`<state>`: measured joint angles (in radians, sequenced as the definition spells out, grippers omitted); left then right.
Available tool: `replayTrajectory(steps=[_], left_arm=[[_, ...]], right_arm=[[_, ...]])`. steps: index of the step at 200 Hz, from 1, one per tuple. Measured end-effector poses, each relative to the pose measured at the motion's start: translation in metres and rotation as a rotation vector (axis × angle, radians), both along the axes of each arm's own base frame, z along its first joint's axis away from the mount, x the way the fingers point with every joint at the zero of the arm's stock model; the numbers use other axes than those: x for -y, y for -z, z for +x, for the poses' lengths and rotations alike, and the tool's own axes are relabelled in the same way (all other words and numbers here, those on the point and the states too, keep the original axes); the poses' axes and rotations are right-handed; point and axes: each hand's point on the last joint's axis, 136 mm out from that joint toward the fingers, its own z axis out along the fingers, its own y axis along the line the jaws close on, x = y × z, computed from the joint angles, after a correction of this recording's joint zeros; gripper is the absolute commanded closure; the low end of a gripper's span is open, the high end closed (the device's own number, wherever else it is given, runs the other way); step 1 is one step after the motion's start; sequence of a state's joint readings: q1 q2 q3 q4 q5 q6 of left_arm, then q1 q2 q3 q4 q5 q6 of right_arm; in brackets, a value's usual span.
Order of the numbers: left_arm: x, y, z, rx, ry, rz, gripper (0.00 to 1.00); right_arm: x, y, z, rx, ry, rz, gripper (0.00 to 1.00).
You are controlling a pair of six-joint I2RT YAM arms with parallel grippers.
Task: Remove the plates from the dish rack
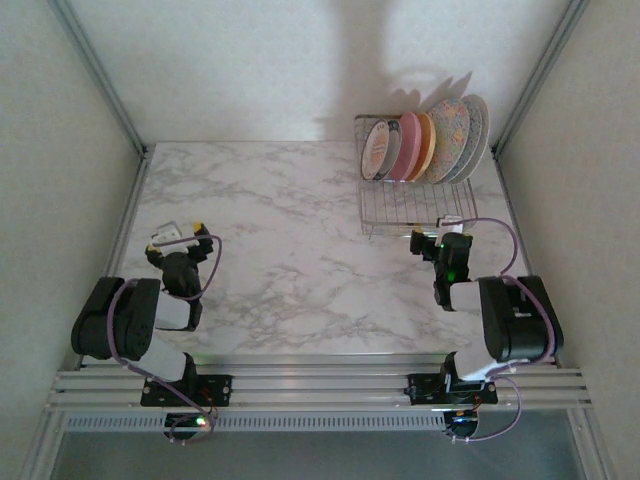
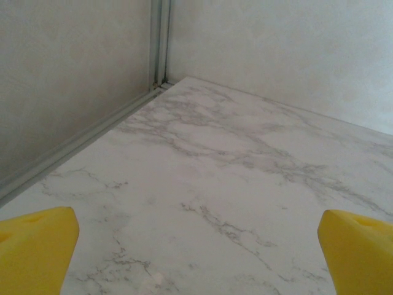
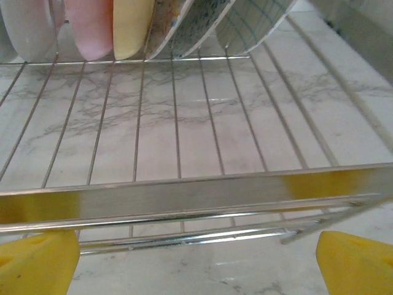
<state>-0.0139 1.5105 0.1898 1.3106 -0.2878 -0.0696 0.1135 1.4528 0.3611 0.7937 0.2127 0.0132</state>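
Note:
The silver wire dish rack (image 1: 412, 208) stands at the back right of the marble table. Several plates lean upright at its far end: a white one with an orange-brown emblem (image 1: 379, 150), a pink one (image 1: 407, 146), an orange-yellow one (image 1: 424, 146) and floral-speckled ones (image 1: 452, 138). In the right wrist view their lower edges show: pink plate (image 3: 89, 27), yellow plate (image 3: 131, 26). My right gripper (image 1: 437, 244) hangs open just before the rack's near rail (image 3: 184, 198), yellow fingertips (image 3: 38, 263) apart. My left gripper (image 1: 180, 236) is open over bare table at the left, its fingertips (image 2: 34, 252) wide apart.
Metal frame posts and pale walls close in the table on the left, back and right. The rack's near half (image 3: 178, 117) holds no plates. Bare marble (image 1: 280, 250) spreads between the two arms.

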Motion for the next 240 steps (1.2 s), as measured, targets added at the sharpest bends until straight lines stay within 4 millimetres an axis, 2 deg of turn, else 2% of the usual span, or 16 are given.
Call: replayTrajectory(steps=[15,29,41,56,75,87,96,102,112,122,136,163,184,208,231,240], left_arm=[[0.011,-0.018,-0.002,0.027,0.008,0.026,0.01],[0.022,-0.044,-0.003,0.083,0.011,0.036,0.01],[0.028,-0.072,-0.003,0.147,0.005,0.025,0.01],[0.032,-0.114,0.000,0.229,-0.019,0.005,0.01],[0.038,-0.174,0.018,0.292,-0.044,-0.108,0.00],[0.040,-0.214,0.032,0.310,-0.053,-0.243,0.00],[0.038,-0.241,0.037,0.341,-0.055,-0.335,0.00],[0.038,-0.257,0.038,0.364,-0.037,-0.399,0.00],[0.035,-0.271,0.039,0.384,-0.012,-0.476,0.01],[0.034,-0.270,0.042,0.364,0.006,-0.529,0.00],[0.046,-0.255,0.050,0.286,0.042,-0.580,0.00],[0.101,-0.214,0.067,0.070,0.175,-0.624,0.00],[0.148,-0.194,0.063,-0.054,0.290,-0.623,0.00],[0.192,-0.186,0.051,-0.132,0.416,-0.602,0.01],[0.213,-0.185,0.045,-0.161,0.497,-0.578,0.00],[0.219,-0.186,0.043,-0.165,0.525,-0.568,0.00]], right_arm=[[-0.003,-0.031,-0.008,0.055,0.023,-0.009,0.01],[-0.001,-0.075,-0.013,0.134,0.060,0.004,0.01],[0.005,-0.129,-0.014,0.217,0.106,0.020,0.01],[0.012,-0.208,-0.016,0.306,0.167,0.054,0.01],[0.021,-0.313,-0.030,0.392,0.234,0.165,0.01],[0.029,-0.355,-0.047,0.436,0.275,0.264,0.01],[0.034,-0.369,-0.059,0.451,0.274,0.303,0.01],[0.037,-0.371,-0.065,0.449,0.277,0.314,0.01],[0.041,-0.364,-0.072,0.414,0.290,0.325,0.01],[0.046,-0.351,-0.073,0.353,0.314,0.319,0.01],[0.050,-0.327,-0.063,0.236,0.348,0.300,0.01],[0.069,-0.276,-0.039,0.022,0.423,0.292,0.01],[0.084,-0.238,-0.026,-0.107,0.465,0.319,0.01],[0.097,-0.210,-0.012,-0.178,0.480,0.377,0.01],[0.102,-0.185,0.008,-0.187,0.420,0.453,0.06],[0.103,-0.172,0.017,-0.194,0.379,0.469,0.12]])
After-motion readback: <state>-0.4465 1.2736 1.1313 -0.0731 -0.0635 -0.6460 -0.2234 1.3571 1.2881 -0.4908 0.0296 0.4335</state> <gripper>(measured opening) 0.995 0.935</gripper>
